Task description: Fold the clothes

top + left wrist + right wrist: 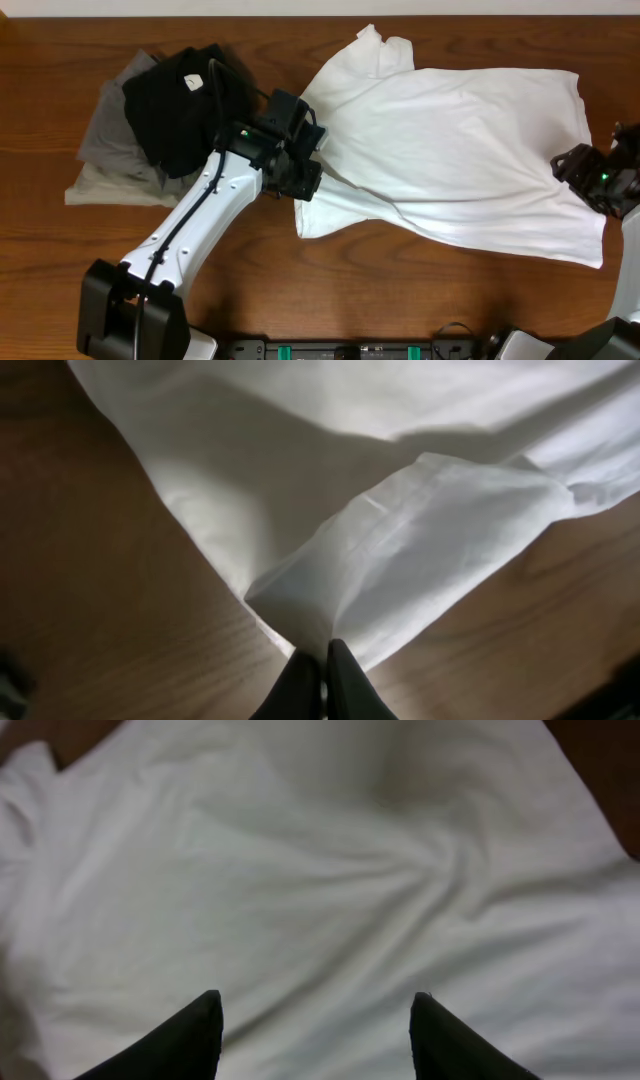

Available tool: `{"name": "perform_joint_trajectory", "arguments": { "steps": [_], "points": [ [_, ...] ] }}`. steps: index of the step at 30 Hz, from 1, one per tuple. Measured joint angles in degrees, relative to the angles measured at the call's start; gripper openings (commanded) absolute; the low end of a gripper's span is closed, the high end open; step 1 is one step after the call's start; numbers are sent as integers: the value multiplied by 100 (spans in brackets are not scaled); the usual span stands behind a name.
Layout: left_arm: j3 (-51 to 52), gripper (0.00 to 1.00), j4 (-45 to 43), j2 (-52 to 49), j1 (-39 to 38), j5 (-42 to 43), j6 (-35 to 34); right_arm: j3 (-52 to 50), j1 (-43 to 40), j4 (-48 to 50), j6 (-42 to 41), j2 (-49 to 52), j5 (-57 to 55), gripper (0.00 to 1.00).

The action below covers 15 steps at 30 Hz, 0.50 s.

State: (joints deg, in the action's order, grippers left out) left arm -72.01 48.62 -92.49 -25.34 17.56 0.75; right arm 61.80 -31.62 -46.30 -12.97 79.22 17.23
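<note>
1. The white T-shirt [450, 150] is seen spread, rumpled and not yet folded, across the right half of the bench [400, 310]. Its collar end is turned toward the left and its bottom hem toward the right.
2. A black garment [185, 100] is stacked on grey garments [105, 160] at the far left. Both are just beside the shirt's collar end and are not being handled.
3. The left hand [322, 678] is closed narrowly at the shirt's near-left edge. A hemmed flap [420, 540], probably a sleeve, is pinched between its fingers and doubled over onto the cloth.
4. The right hand [315, 1030] is held partly open at the hem end, with white fabric below it. Nothing is gripped, and whether the fingers touch the cloth cannot be told.
5. The step in hand is judged to be the first fold, with the sleeve side being gathered inward. The task is judged to be at an early stage.
6. For the next move, the pinched flap would need to be carried across the body of the shirt and laid flat. The hem end would need to be grasped or pressed down by the right hand so that the cloth is not dragged.
</note>
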Motion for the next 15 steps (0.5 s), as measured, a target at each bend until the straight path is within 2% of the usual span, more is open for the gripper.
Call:
{"name": "perform_joint_trajectory", "arguments": {
  "steps": [4, 9, 11, 13, 15],
  "points": [
    [2, 6, -96, -9, 0, -61, 68, 2, -2, -323, -212, 31, -597, 68],
    [2, 6, -157, -9, 0, -109, 98, 2, -105, -660, -415, 243, -1169, 66],
    [0, 6, -162, -9, 0, -120, 101, 2, -214, -782, -509, 409, -1390, 60],
    [2, 6, -170, -9, 0, -122, 101, 2, -376, -881, -619, 614, -1620, 47],
    [0, 6, -175, -9, 0, -122, 101, 2, -616, -949, -754, 855, -1779, 38]
  ]
}}
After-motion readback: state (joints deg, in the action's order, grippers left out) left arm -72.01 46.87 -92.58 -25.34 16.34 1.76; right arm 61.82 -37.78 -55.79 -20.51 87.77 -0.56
